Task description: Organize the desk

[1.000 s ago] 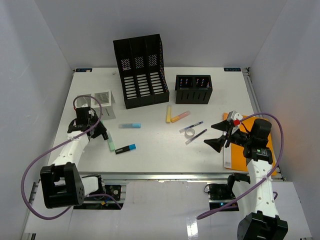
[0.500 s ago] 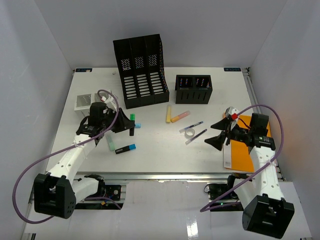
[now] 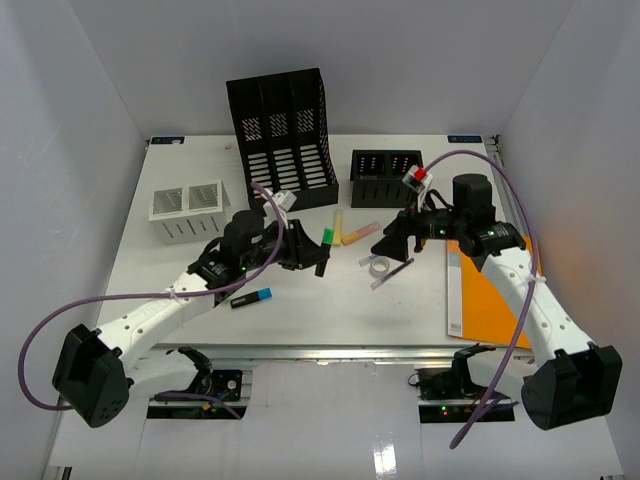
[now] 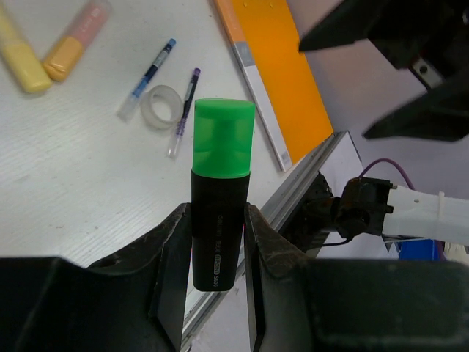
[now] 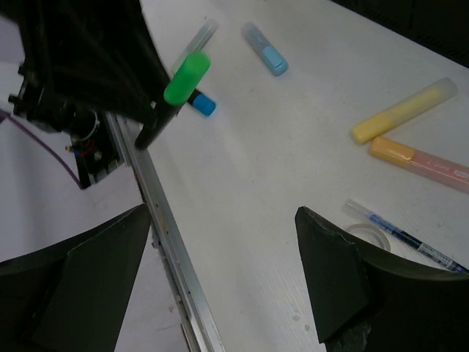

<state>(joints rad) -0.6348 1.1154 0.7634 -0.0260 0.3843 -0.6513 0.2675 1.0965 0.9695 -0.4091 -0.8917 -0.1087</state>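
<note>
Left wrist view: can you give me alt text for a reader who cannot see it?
The left claw grips a green-capped highlighter by its black body, above the white desk. On the desk lie a yellow highlighter, an orange highlighter, a blue pen, a purple pen, a tape roll and an orange notebook.

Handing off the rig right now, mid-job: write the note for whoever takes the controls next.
Left claw: shut on a green highlighter, lifted above the desk.
Right claw: open, empty, hovering near the tape roll and two pens.
Loose on desk: yellow highlighter, orange highlighter, blue highlighter, orange notebook at the right edge.
Done: cannot tell; black pen holder interior is dark.
Left: stow the green highlighter, then the rest.
</note>
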